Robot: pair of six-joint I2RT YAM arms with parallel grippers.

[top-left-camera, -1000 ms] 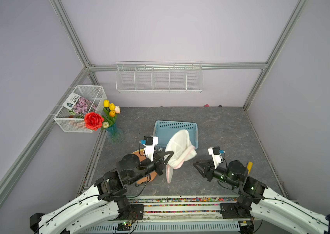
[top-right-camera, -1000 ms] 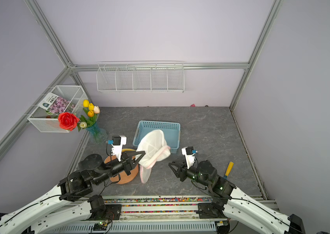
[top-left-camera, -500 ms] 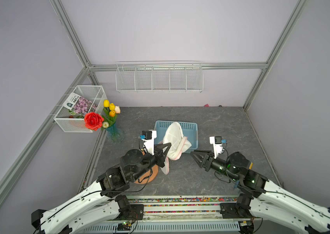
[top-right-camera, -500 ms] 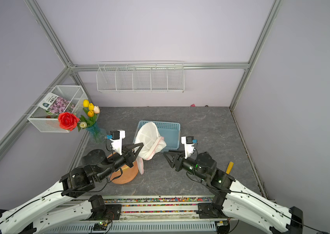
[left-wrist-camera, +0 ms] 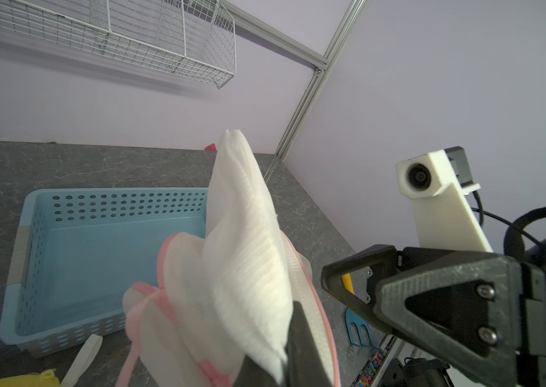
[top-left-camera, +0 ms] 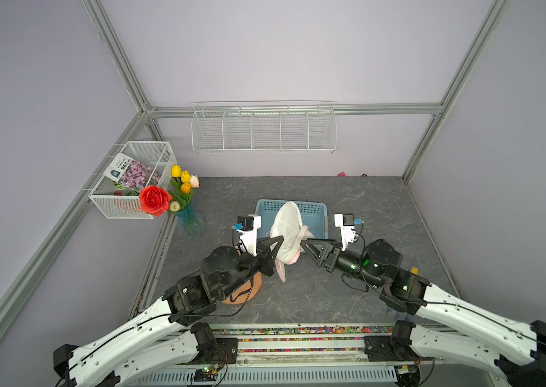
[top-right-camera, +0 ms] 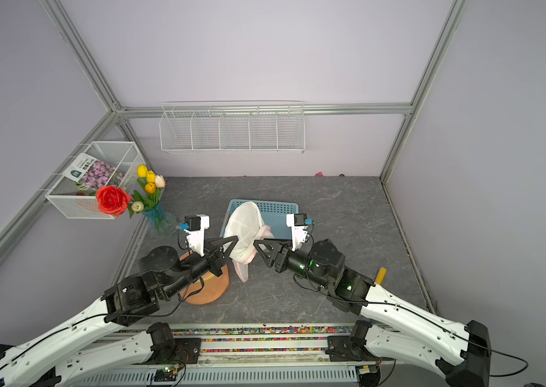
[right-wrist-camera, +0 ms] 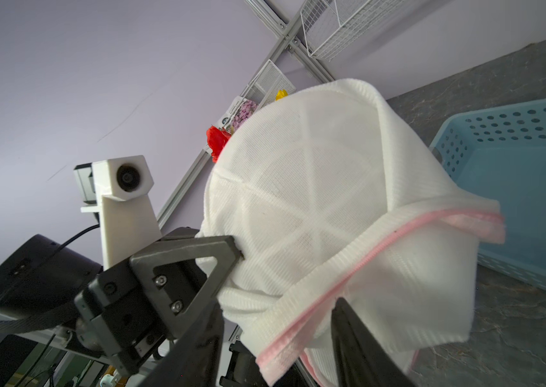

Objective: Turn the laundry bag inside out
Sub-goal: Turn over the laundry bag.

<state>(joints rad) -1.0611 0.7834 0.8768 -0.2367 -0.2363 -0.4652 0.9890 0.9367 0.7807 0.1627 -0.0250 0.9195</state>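
Behind the lifted laundry bag (top-left-camera: 286, 228) sits a blue basket (top-left-camera: 313, 210).

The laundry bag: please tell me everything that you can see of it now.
The laundry bag is white mesh fabric with a pink zipper band along its opening. It is bunched and held above the table, near the blue perforated basket, with one end standing up and a loose part hanging down. The left gripper is shut on its side. The right gripper is open, its jaws on either side of the pink-edged fold; whether they touch it is unclear.
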